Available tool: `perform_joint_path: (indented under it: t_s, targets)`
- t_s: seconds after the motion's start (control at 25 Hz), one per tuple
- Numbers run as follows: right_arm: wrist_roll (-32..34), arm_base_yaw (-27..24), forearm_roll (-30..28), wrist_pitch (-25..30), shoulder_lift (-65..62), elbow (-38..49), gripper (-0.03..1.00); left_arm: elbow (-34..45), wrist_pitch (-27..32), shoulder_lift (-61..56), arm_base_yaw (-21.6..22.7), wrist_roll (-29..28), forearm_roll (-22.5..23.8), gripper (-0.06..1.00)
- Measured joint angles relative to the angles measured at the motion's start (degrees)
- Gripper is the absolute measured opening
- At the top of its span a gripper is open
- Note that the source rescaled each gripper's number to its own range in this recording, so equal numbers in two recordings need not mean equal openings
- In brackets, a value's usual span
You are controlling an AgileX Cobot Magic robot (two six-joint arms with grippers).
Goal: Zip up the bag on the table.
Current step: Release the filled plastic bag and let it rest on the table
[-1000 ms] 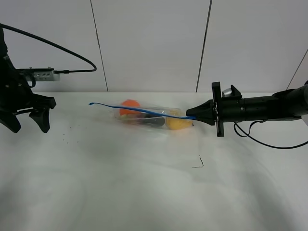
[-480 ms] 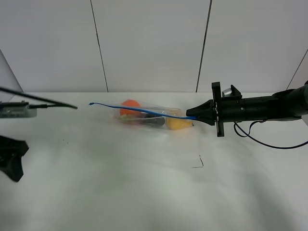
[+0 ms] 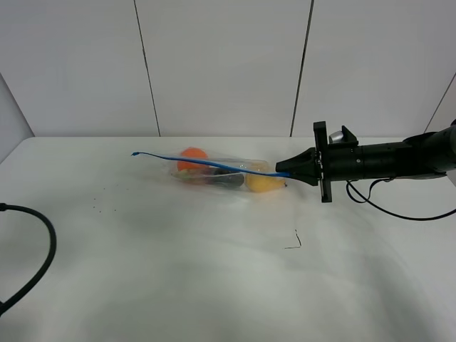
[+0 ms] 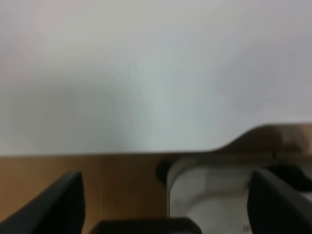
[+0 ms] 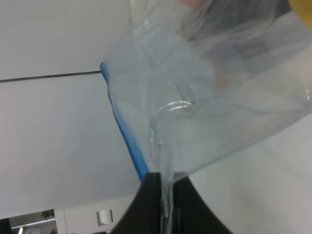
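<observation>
**Inspector:** Item under review is the bag (image 3: 221, 173). Where does it stand?

**Recorder:** It lies on its side on the counter (image 3: 178, 278), clear and crinkled. The blue zip strip (image 3: 206, 164) runs along its upper edge, lifted off the surface. The strip's free end pokes out past the plastic at the end away from the right hand. Whether the zip is sealed cannot be told.

**Inspector:** Contents?

**Recorder:** Three items show through the plastic. An orange (image 3: 191, 157) sits at the free end of the bag, a yellow pear (image 3: 262, 184) at the held end, and a dark eggplant (image 3: 226, 179) between them.

**Inspector:** State of the right hand?

**Recorder:** The right hand (image 3: 283, 172) is at the pear end of the bag with its arm level. It is clenched on the corner where the strip ends. The right wrist view agrees: the fingertips (image 5: 152, 195) are pressed together on a fold of clear plastic just beside the blue edge.

**Inspector:** And the left hand?

**Recorder:** The high view shows only a black cable (image 3: 44, 242), well apart from the bag on the orange side. In its own wrist view the left hand (image 4: 170, 200) is released, fingers spread wide and nothing between them. It faces the counter's edge, with brown floor (image 4: 122, 185) below.

**Inspector:** Anything further?

**Recorder:** A bent dark mark (image 3: 293, 241) lies on the counter near the bag's pear end, on the camera side.
</observation>
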Motion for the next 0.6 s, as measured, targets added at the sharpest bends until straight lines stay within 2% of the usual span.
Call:
perform_joint_path:
  t_s: [0.48,0.6]
  targets:
    - [0.05,0.0,-0.16,0.0,0.0,0.0,0.0,0.0,-0.35,-16.55,0.0,0.0,0.05,0.92]
    - [0.05,0.0,-0.2,0.0,0.0,0.0,0.0,0.11,-0.35,-18.78,1.5,0.0,0.05,0.92]
